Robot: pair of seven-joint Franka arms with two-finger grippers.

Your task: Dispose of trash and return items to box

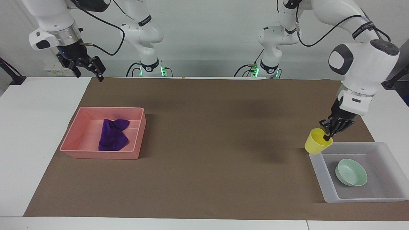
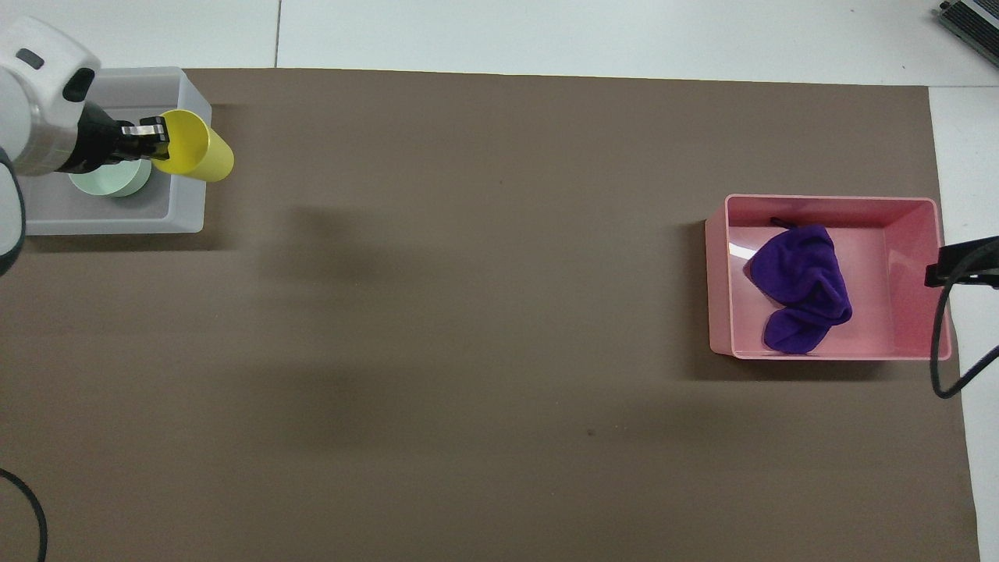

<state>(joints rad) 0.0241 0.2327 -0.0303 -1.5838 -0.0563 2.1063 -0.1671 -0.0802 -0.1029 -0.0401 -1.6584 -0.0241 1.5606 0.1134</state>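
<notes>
Yellow cup (image 1: 316,145) is pinched by its rim in the left gripper (image 1: 328,135), tilted in the air over the clear box's (image 1: 354,147) wall (mint bowl (image 1: 351,172) already sits inside). Purple rag (image 1: 113,134) lies in the pink tray (image 1: 101,153). Right gripper (image 1: 86,67) hangs high with fingers spread, empty.
</notes>
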